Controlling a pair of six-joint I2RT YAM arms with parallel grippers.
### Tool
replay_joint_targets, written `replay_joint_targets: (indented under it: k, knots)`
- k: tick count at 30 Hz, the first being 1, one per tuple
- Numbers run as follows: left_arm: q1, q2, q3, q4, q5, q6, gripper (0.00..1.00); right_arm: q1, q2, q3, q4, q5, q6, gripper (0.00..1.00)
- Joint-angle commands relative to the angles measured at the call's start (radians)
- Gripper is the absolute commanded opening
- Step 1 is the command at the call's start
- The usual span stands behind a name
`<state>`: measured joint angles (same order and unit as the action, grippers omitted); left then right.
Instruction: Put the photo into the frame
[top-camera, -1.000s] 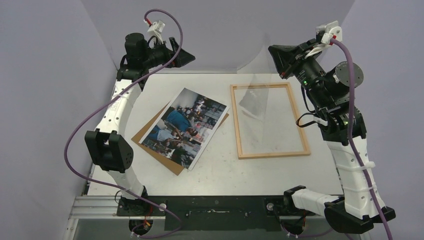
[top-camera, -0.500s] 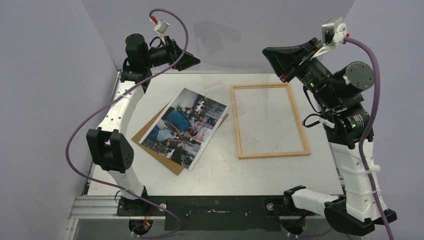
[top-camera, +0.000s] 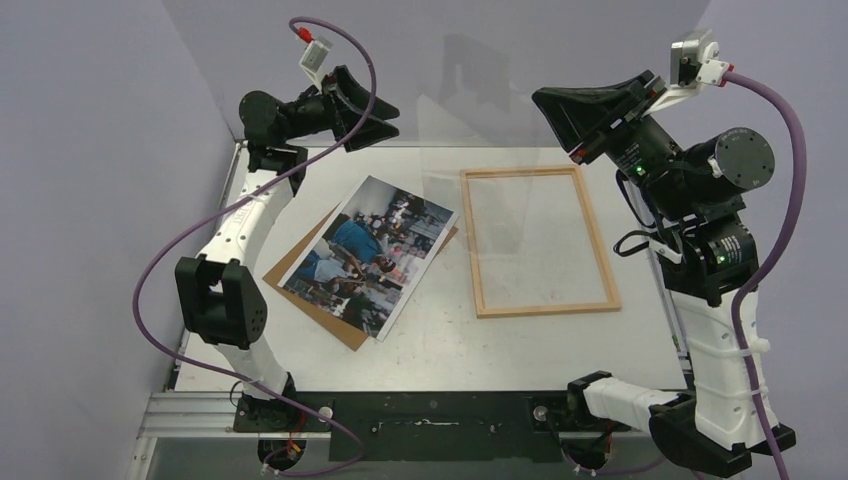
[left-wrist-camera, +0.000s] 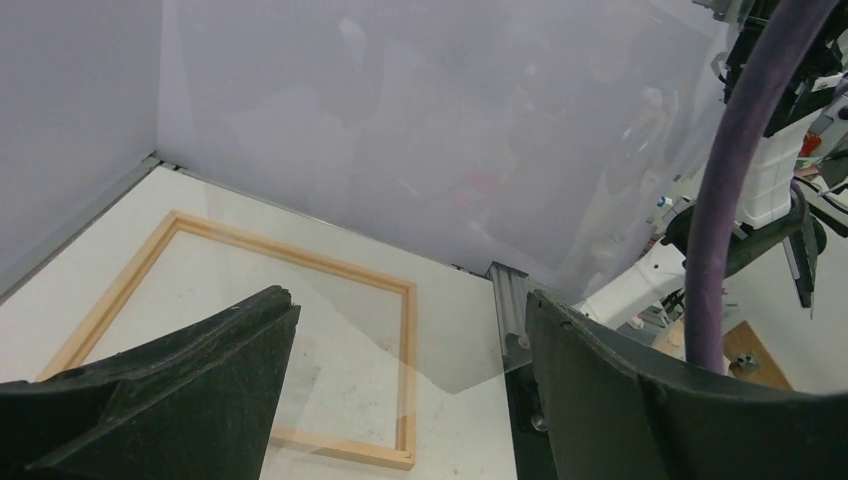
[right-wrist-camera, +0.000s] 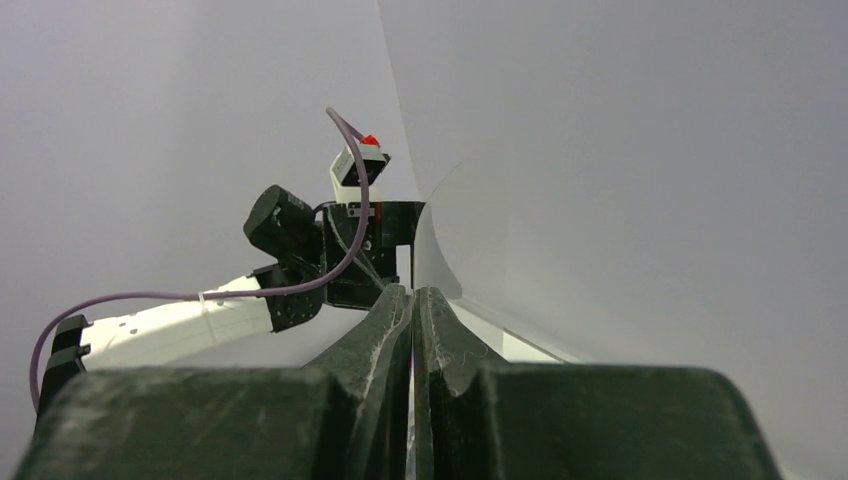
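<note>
The photo (top-camera: 368, 252) lies face up at the table's left-centre, on top of a brown backing board (top-camera: 296, 268). The light-wood frame (top-camera: 592, 240) lies flat at the right-centre; it also shows in the left wrist view (left-wrist-camera: 407, 360). My right gripper (top-camera: 553, 112) is high above the frame's far end, shut on the edge of a clear sheet (top-camera: 480, 105), as the right wrist view (right-wrist-camera: 413, 295) shows. My left gripper (top-camera: 385, 118) is open and empty in the air at the back left, facing the sheet (left-wrist-camera: 420, 200).
Grey walls close in the table on the left, back and right. The table's metal rail (top-camera: 300, 410) runs along the near edge by the arm bases.
My right gripper has risen a little, still holding up the clear sheet. My left gripper has risen and turned towards the sheet.
</note>
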<state>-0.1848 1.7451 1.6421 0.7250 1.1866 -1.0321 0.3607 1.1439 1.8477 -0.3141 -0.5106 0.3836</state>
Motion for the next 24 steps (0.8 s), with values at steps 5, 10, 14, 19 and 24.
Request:
replay_joint_targets:
  k: [5,10,14,19,24]
  knots:
    - [-0.009,-0.029,0.091,-0.307,-0.082,0.261,0.82,-0.002,-0.029,0.041,0.116,0.013,0.051,0.0]
    - [-0.007,0.012,0.142,-0.351,-0.114,0.261,0.84,-0.001,-0.03,0.054,0.114,-0.004,0.069,0.0]
    - [-0.022,0.071,0.175,-0.173,-0.042,0.107,0.85,0.0,-0.032,0.066,0.103,-0.016,0.071,0.0]
    - [-0.031,0.097,0.213,-0.189,-0.04,0.112,0.85,0.0,-0.034,0.085,0.094,-0.021,0.075,0.0]
    - [-0.041,0.098,0.223,-0.242,-0.062,0.161,0.85,-0.001,-0.031,0.095,0.093,-0.025,0.086,0.0]
